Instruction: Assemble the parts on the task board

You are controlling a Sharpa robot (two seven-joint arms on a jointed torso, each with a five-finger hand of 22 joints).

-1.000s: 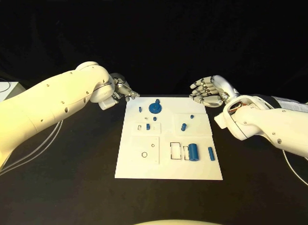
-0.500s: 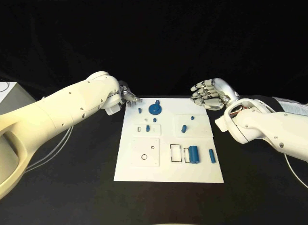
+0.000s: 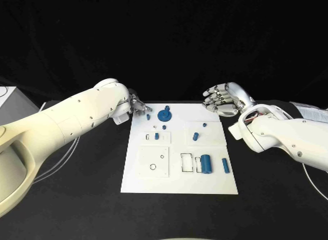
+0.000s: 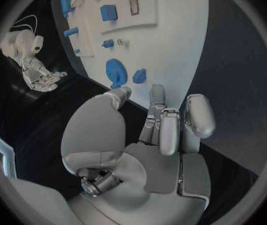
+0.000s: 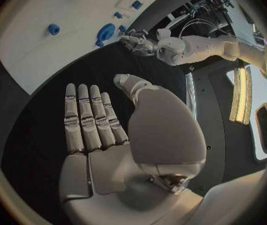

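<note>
While both hover empty, left hand (image 3: 137, 106) fingers curl loosely; right hand (image 3: 222, 99) holds its fingers side by side.

One white board (image 3: 180, 170), two hands, and roughly eight blue parts (image 3: 205, 163), the smallest too tiny to count surely.

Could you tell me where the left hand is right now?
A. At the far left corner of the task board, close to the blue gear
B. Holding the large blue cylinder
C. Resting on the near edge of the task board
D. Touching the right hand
A: the left hand sits at the far left corner of the task board, beside the blue gear, holding nothing.
</note>
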